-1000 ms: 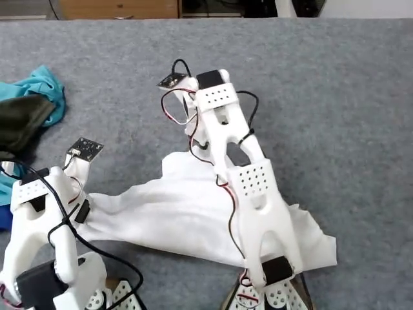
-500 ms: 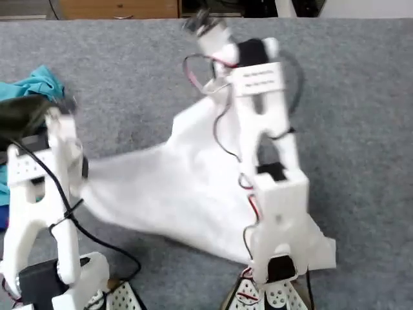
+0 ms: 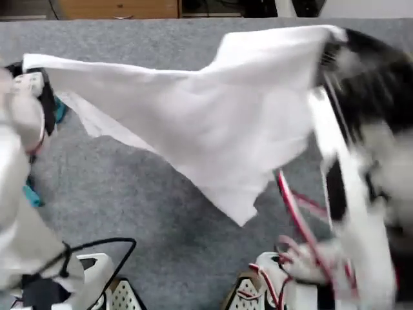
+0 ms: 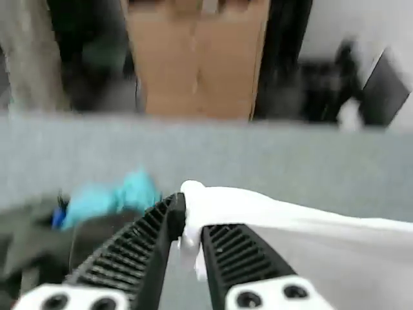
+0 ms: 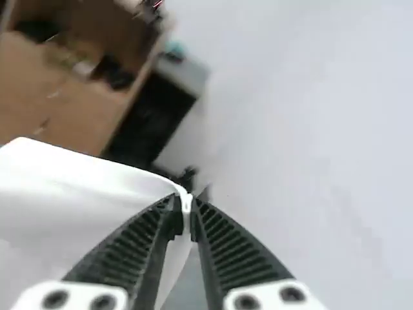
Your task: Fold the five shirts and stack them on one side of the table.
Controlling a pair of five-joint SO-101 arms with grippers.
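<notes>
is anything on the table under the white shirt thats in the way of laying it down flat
Nothing visible does. The white shirt hangs stretched between the left gripper and right gripper, over the grey table. The teal shirt pile lies off at the table's left edge.

The white shirt (image 3: 226, 123) is thin, soft cloth, matt, hanging in loose folds with no sheen. The bench (image 3: 129, 213) wears a grey, felt-like covering, dull and slightly rough. On the left tool (image 4: 191, 219) the fingers (image 4: 132, 248) are black plastic with ribbed inner faces, set on a white plastic base with a faint gloss. The right tool (image 5: 186, 210) is made the same way. The left arm (image 3: 16, 194) has a white, matt plastic shell, and the red wires (image 3: 292, 206) have a smooth jacket. A teal garment (image 4: 113, 197) looks like soft cloth. Behind stands a cabinet (image 4: 197, 58) of light brown wood, smooth-faced.
</notes>
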